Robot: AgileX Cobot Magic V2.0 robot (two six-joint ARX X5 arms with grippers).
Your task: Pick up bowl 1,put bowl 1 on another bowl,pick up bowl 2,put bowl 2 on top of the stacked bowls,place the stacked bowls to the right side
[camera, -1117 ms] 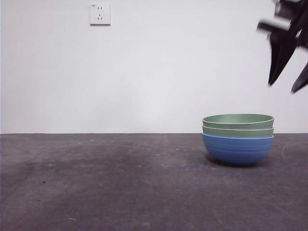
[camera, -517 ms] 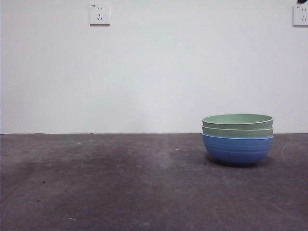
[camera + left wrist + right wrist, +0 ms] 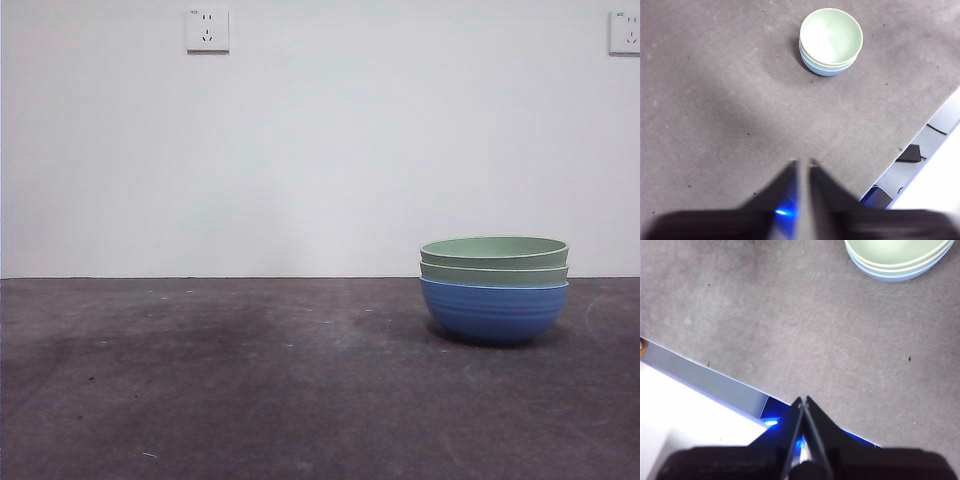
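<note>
The stacked bowls [image 3: 494, 288] stand on the dark table at the right in the front view: a blue ribbed bowl [image 3: 494, 312] at the bottom with two pale green bowls [image 3: 494, 250] nested in it. Both wrist views show the stack from above, the stacked bowls [image 3: 831, 42] far from the left gripper [image 3: 803, 162] and the stacked bowls [image 3: 896, 257] well away from the right gripper [image 3: 803, 400]. Both grippers are shut, hold nothing and hang high above the table. Neither arm shows in the front view.
The grey table [image 3: 250, 380] has an edge [image 3: 920, 135] with cables and a black box [image 3: 910, 152] below it. A second table edge [image 3: 705, 372] runs below the right gripper. Two wall sockets [image 3: 207, 30] sit on the white wall.
One second ago a dark gripper hung at the top right of the front view, above the stack. It has since left that view. The bowls have not moved.
</note>
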